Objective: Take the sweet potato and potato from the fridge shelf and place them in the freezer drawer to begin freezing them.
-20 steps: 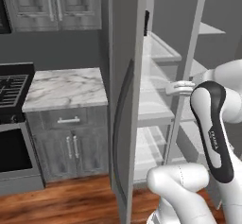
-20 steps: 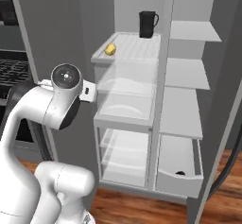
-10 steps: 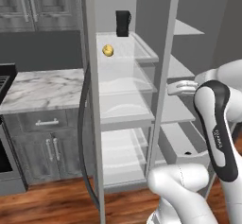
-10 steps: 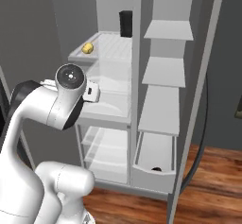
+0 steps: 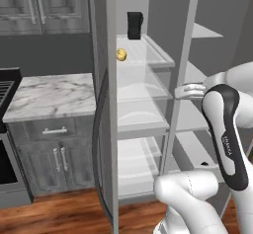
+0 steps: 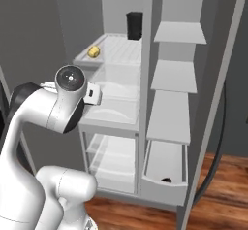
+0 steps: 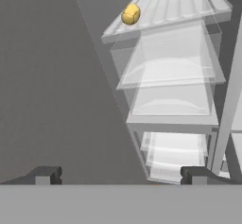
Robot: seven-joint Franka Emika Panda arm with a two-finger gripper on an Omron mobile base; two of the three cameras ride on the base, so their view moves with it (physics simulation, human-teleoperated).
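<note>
Yellow potato (image 7: 131, 14) on ribbed fridge shelf (image 6: 121, 49), near its left edge; black jug (image 6: 134, 25) behind. Freezer drawer (image 6: 164, 168) pulled out. Hand (image 7: 120, 175) wide, empty.

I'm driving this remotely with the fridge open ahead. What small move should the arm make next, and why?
Probably raise the open gripper and reach toward the potato near the front left corner of the ribbed fridge shelf. In the hand view the fingertips sit well below that shelf and hold nothing, and something dark already lies in the freezer drawer.
</note>
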